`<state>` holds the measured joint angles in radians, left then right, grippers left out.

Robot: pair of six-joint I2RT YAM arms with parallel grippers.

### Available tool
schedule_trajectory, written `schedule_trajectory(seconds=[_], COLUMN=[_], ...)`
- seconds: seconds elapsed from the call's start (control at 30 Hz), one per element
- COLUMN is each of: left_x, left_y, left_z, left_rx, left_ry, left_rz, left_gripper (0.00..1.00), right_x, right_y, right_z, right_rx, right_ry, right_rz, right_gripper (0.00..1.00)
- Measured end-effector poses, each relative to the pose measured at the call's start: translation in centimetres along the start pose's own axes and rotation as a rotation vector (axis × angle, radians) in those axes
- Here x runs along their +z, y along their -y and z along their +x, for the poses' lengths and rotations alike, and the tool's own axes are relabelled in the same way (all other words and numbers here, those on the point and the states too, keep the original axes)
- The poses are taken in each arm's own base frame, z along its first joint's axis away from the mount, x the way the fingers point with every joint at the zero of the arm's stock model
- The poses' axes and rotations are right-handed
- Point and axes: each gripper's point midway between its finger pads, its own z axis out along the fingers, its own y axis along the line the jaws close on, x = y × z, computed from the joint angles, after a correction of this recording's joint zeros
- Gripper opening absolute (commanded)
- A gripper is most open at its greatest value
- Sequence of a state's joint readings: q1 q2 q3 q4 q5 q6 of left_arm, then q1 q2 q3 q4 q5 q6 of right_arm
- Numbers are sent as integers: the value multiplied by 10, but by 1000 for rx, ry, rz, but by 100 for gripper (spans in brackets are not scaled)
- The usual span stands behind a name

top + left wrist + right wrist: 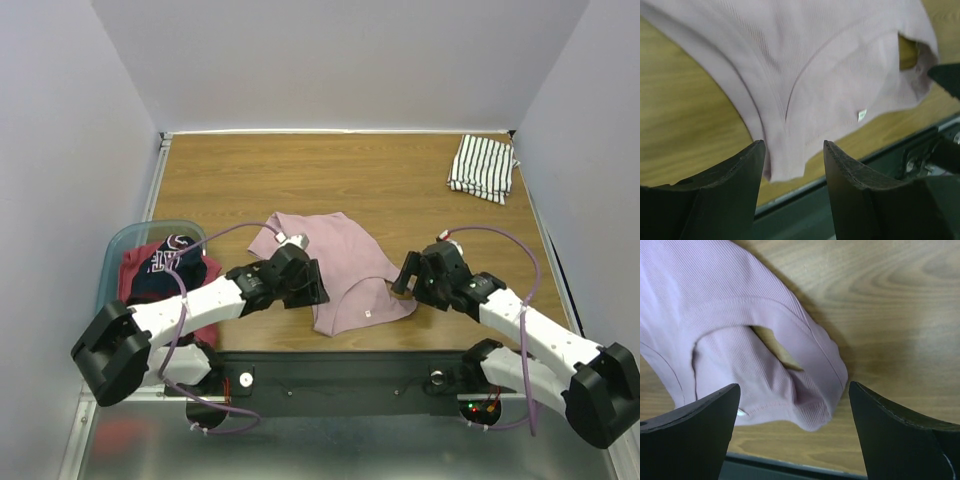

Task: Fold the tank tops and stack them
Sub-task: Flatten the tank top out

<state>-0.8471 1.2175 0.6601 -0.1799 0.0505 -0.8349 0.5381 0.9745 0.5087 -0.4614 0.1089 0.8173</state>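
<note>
The left claw point(792, 150) stands open with its two dark fingers apart. A near corner of the plain dusty-pink ribbed cloth tank top point(335, 265) lies in the gap between them, close beside one finger, but as far as the wrist view shows it is not pinched, so this claw has hold of nothing. The right claw point(795, 390) is open very wide and also holds nothing; the rounded strap end of the same pink top lies on the wood between its fingers and touches neither of them. The two claws sit low at the two near corners of the garment, one on each side. The pink top itself is spread in the middle of the brown wooden surface point(400, 180), near the front edge. It lies mostly flat, with some wrinkles and one far corner turned over, and no fold is made in it yet. At the far right corner of the surface, well apart from the arms, a white tank top with thin black stripes point(482, 167) lies folded into a small rectangle, so it appears that one piece is finished. At the left edge stands a translucent light-blue plastic tub point(125, 240), and inside it a navy top point(165, 265) and a dark red top point(135, 268) wait in a loose heap. By this judgement the task is in its early part: the pink top must be folded and stacked on the striped one, and the two in the tub remain.
</note>
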Motion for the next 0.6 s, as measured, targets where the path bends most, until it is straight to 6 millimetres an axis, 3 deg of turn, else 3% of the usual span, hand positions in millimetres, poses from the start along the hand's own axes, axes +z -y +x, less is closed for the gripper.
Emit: schedule_trajectory(seconds=[0.2, 0.37, 0.6], left_x=[-12, -16, -7], left_y=[-10, -1, -7], left_z=[37, 58, 74], left_rx=[0, 28, 32], left_ry=[-64, -113, -154], left_rz=[-5, 15, -17], left_gripper=[62, 65, 64], right_x=[-7, -6, -3], right_y=[13, 33, 36], right_z=[21, 44, 42], right_rx=[34, 66, 86], right_ry=[-67, -125, -110], right_rz=[18, 68, 90], right_gripper=[82, 70, 39])
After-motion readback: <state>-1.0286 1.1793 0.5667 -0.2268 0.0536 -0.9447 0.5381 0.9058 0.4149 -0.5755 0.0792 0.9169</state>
